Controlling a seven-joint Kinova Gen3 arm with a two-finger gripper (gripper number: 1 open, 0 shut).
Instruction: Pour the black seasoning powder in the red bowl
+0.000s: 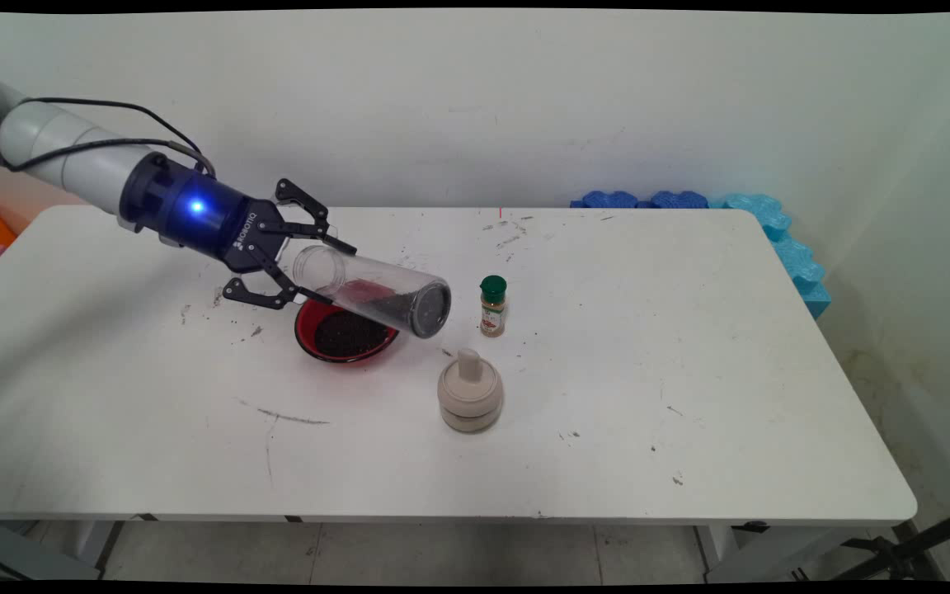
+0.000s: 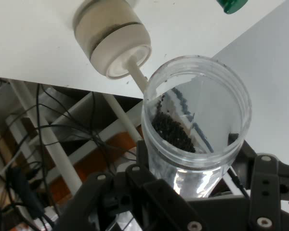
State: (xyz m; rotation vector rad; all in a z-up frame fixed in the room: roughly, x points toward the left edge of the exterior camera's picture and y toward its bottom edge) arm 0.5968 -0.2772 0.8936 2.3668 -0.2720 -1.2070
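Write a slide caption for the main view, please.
End effector holds a clear jar tilted over a red bowl of dark grains.

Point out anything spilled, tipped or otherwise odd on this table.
The clear jar is held tilted nearly sideways in the gripper, above the red bowl of dark grains; some grains remain inside it. Dark specks and scuff marks dot the table. The spice bottle and beige lidded pot stand upright.
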